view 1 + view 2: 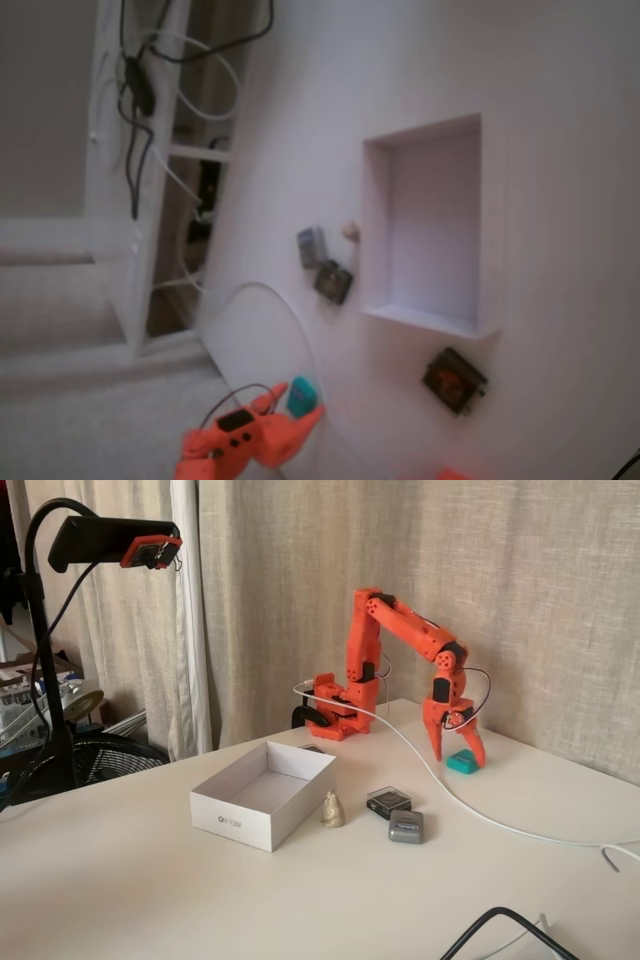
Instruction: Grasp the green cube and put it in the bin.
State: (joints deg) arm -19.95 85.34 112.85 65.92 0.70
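White tabletop before beige curtains carries the scene. Step in hand looks like the reach: the gripper is down at the cube, fingers spread narrowly, one on each side, not yet clamped. The bin sits well apart. Next, I judge, close squarely, lift, and carry across the white cable.

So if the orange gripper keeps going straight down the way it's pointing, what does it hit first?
Most likely the small teal-green cube. The orange gripper points down at the white table with the cube by its fingertips, though depth is unclear; if it misses the cube, it meets the tabletop.
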